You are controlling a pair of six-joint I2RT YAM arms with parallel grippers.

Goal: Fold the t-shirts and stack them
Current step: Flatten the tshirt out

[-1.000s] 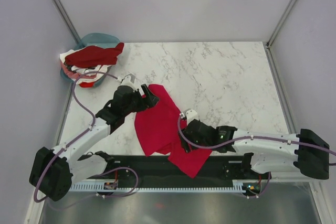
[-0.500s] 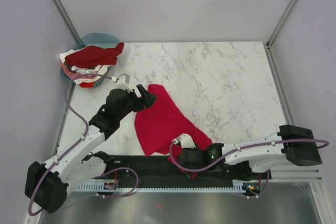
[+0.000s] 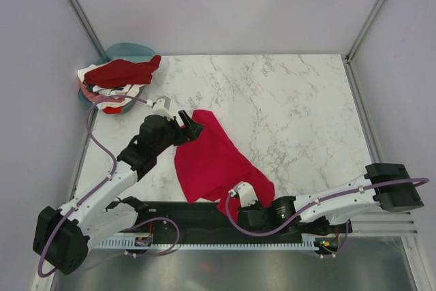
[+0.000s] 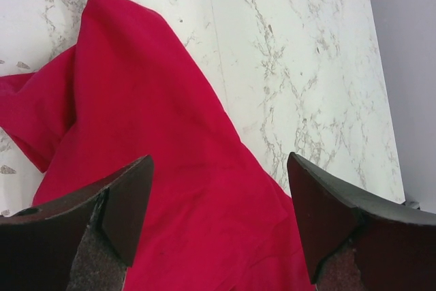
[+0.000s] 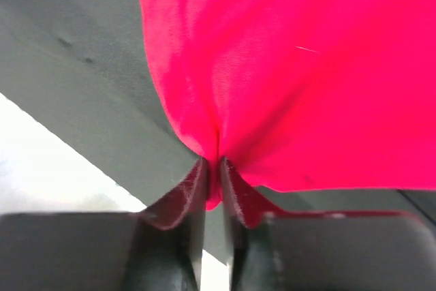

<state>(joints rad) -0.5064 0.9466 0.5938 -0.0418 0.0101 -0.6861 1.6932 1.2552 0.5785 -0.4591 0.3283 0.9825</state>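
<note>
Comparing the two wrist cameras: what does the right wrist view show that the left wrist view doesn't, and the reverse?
Only the right wrist view shows the right hand pinched shut on a bunched fold of the crimson t-shirt, with a grey surface behind it. Only the left wrist view shows the left hand open, its fingers wide apart over the cloth, and the marble table. Both views show the same crimson t-shirt.

Robotics laboratory test cell. Plain pale panel walls [image 3: 225,5] and aluminium corner posts [image 3: 76,6] enclose a marble-patterned tabletop [image 3: 293,100]. The left arm [image 3: 109,185] and right arm [image 3: 340,199], trailing purple cables [image 3: 95,138], are mounted on a black base plate [image 3: 197,215] beside a slotted cable duct [image 3: 204,242].
</note>
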